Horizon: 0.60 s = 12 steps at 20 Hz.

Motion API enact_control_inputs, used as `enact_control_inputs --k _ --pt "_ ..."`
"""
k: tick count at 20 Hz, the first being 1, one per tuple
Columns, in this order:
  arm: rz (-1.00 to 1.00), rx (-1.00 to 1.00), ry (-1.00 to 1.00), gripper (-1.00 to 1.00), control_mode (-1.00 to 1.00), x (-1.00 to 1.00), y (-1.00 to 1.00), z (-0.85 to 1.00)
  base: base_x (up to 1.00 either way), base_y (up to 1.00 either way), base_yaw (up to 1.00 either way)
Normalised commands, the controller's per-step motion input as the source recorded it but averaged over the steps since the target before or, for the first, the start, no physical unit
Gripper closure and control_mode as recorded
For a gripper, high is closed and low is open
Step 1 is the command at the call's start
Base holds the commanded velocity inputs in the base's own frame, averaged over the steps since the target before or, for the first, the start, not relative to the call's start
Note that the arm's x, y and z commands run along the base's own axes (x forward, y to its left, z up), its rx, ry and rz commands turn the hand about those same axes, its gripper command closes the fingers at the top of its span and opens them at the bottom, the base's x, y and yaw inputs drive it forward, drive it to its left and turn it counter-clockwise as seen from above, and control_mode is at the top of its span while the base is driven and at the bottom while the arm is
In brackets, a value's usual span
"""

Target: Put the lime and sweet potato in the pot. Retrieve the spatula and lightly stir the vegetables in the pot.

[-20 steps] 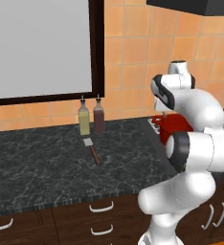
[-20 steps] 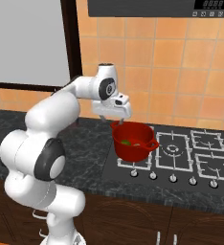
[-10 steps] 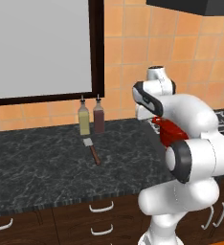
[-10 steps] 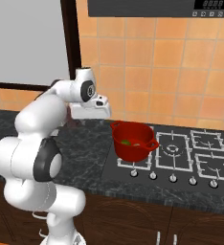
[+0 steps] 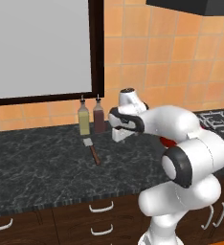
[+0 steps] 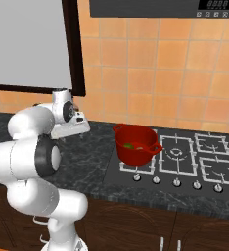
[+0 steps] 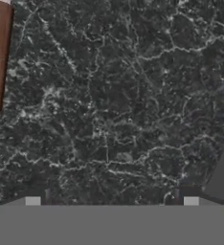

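Two-finger dark-tipped gripper [image 7: 111, 200] has its jaws spread wide with nothing between them, looking straight down on bare black speckled stone counter [image 7: 133, 105]. In the hand view a dark reddish-brown wooden handle with pale rivets, part of the slim spatula with a flat silvery blade [image 5: 91, 150], cuts in at the top-left corner, well clear of the fingertips and off to one side, not between them. In the left base view the spatula lies flat mid-counter, just in front of two small bottles [image 5: 91, 121] standing at the wall edge, blade toward the bottles, handle running toward the counter's front edge. The hand hovers near it, on the stove side of it and above the surface, apart from it. Judgement: the coming move turns on shifting the jaws sideways toward the handle, then setting them across its long axis. The wide bright red pot with loop handles [image 6: 136, 143] sits on the near-left burner of the cooktop, well apart from the hand; something small and green [image 6: 129, 145], likely the lime, shows inside, with a pale bit beside it that is too small to name.
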Motion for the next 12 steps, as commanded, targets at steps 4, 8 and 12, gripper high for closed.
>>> enact_control_inputs --k 4,8,12 --pt "0.27 0.00 0.11 -1.00 -1.00 0.33 1.00 -0.62 0.00 0.00 0.00" --pt "0.12 0.00 0.17 -1.00 -1.00 0.47 0.96 -0.36 0.00 0.00 0.00" --pt "-0.04 0.02 0.01 -1.00 -1.00 0.12 0.22 -0.08 0.00 0.00 0.00"
